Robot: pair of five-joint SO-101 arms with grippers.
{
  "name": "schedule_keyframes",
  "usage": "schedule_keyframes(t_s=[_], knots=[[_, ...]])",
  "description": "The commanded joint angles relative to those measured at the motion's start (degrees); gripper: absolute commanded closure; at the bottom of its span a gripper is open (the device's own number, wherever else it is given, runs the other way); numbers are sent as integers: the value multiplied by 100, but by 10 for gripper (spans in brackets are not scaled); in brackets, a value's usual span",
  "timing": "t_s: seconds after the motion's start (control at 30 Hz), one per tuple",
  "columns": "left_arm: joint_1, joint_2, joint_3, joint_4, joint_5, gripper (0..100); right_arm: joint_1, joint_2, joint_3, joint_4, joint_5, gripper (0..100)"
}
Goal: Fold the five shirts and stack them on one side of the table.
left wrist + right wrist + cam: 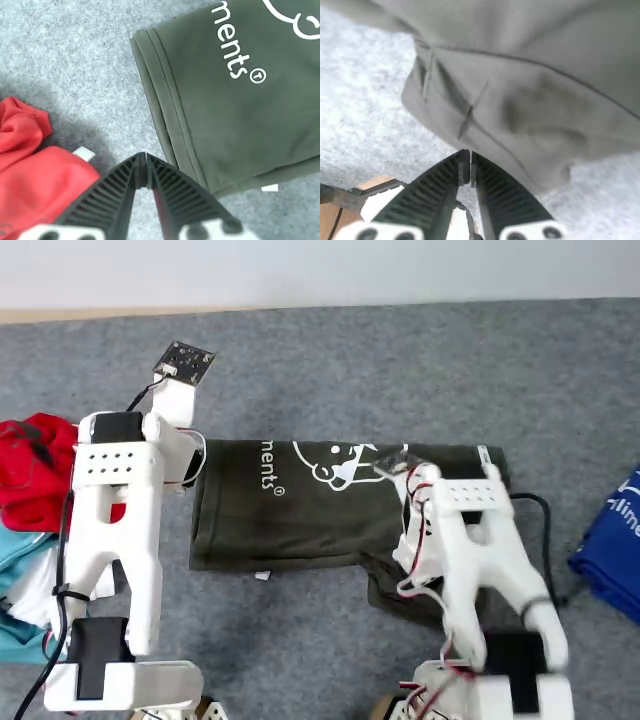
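Note:
A dark olive shirt with white print lies part-folded in the middle of the grey table, with a bunched sleeve at its near right corner. My left gripper is shut and holds nothing. It hangs over bare carpet between the olive shirt's hem and a red shirt. My right gripper is shut, its tips right at the edge of the shirt's bunched fold. I cannot tell whether any cloth is pinched between them. The right arm covers the shirt's right part.
A crumpled red shirt lies at the left edge, with teal and white cloth nearer the front. A blue shirt sits at the right edge. Grey carpet stretches behind the olive shirt.

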Motion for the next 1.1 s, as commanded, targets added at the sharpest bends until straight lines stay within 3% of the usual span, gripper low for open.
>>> schedule_keyframes(t_s=[0.0, 0.17, 0.33, 0.57, 0.83, 1.07], knots=[[53, -308, -400, 62, 18, 994, -40, -1191, -554, 532, 79, 988], [360, -308, -576, 62, 18, 993, -13, -2308, -1002, 1279, 79, 988], [1442, -273, -567, 132, 44, 992, -4, -3240, -1134, 1701, 53, 988], [3103, 202, -549, 123, 53, 992, 567, -4637, -1134, 1675, -114, 988], [4176, 1284, -576, 114, 53, 950, 1174, -5789, -1415, 1675, -114, 988], [4993, 1758, -936, 132, 53, 881, 1226, -6185, -2154, 1692, -123, 988]])
